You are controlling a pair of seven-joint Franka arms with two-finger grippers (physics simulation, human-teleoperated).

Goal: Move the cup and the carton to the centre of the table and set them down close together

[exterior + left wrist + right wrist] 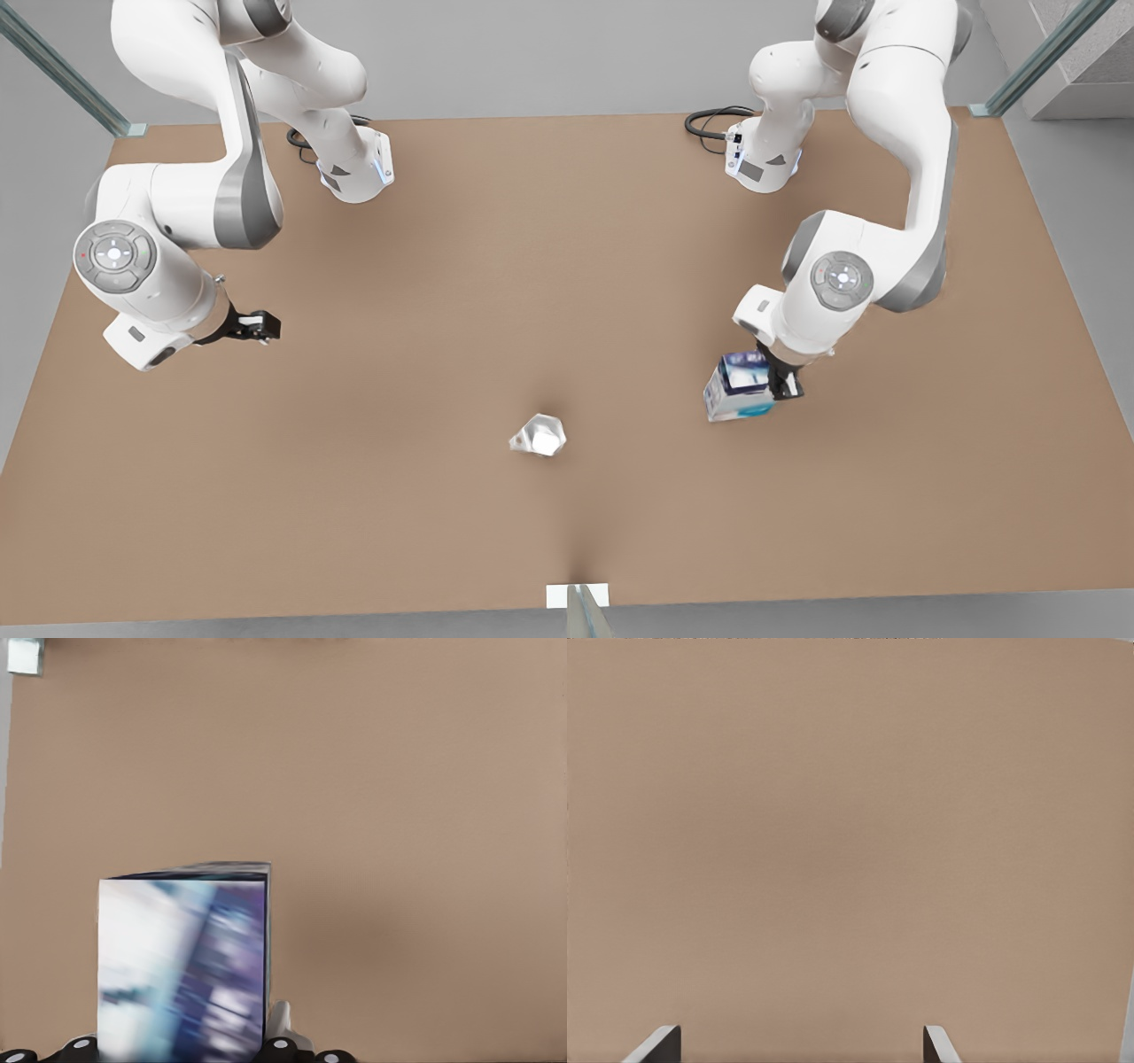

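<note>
I see the small silvery-grey faceted metal cup [539,435] standing alone near the middle of the plain matte light-brown table [567,266]. The left gripper [772,383] is clenched on the small rectangular white-and-light-blue carton [738,386] [183,962], held at the front view's right, well apart from the cup. The right gripper [263,326] hangs over bare tabletop at the front view's left, its fingers [656,1046] spread and holding nothing.
</note>
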